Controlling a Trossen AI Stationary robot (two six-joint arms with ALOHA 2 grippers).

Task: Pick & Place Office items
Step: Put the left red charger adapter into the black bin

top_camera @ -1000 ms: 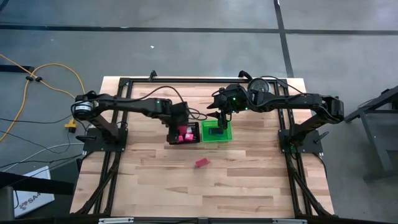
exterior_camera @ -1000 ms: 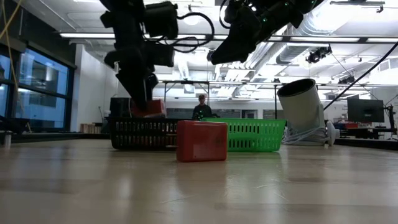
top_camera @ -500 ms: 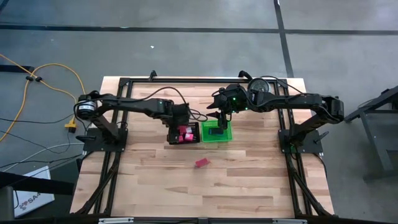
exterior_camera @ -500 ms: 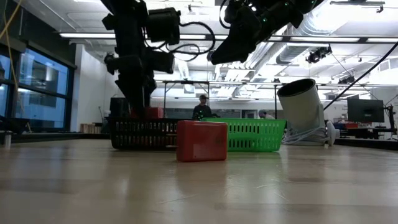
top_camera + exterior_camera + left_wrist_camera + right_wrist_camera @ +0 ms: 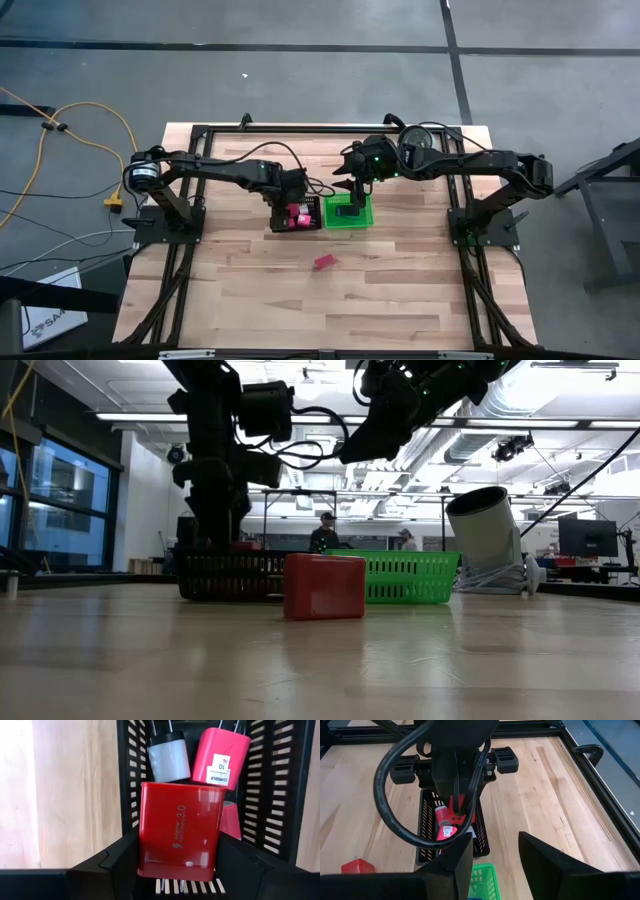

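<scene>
My left gripper (image 5: 291, 200) hangs over the black mesh tray (image 5: 278, 222) and reaches down into it in the low view (image 5: 218, 535), shut on a red charger block (image 5: 180, 827). Below it in the tray lie a white-and-black plug (image 5: 169, 756), a pink plug with a label (image 5: 220, 756) and another pink piece (image 5: 231, 820). A second red block (image 5: 324, 262) stands on the wood nearer the table's near edge (image 5: 323, 586). My right gripper (image 5: 494, 852) waits open, high above the green bin (image 5: 347, 213). My left gripper pinches the red charger block between its two fingers, one finger (image 5: 117, 865) on each narrow side face (image 5: 145, 857). The fingers come from above, pointing down. The block is upright inside the black tray; whether it rests on the tray floor, I cannot tell.
The green bin (image 5: 405, 577) stands right beside the black tray (image 5: 225, 574). A shiny silver cylinder (image 5: 487, 538) sits tilted near the table's far right corner (image 5: 414, 140). Bare wood stretches toward the near edge. People stand in the room far behind.
My left gripper has gone down with the red block, from just above the black tray's rim into the tray, staying shut on it. The right arm has kept still.
</scene>
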